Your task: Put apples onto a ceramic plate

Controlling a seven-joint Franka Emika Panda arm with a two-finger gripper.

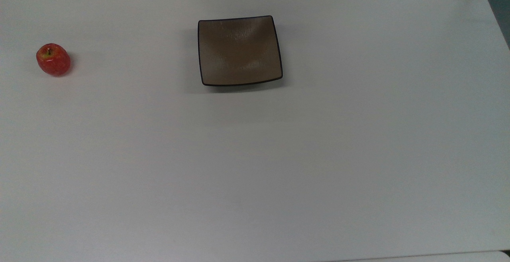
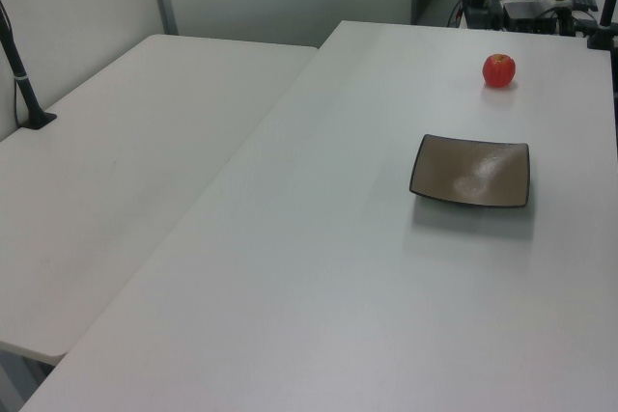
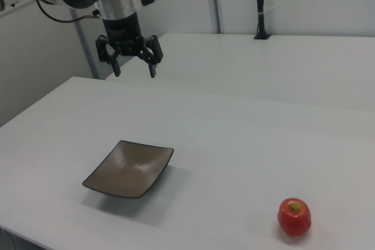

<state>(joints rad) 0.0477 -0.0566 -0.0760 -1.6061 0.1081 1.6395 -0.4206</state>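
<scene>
apple (image 1: 53,59) far to top view's left of plate (image 1: 239,50), both on table (image 1: 279,166)

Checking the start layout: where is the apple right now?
The apple sits on the white table at the top view's far left, well apart from the plate, which is bare.
</scene>
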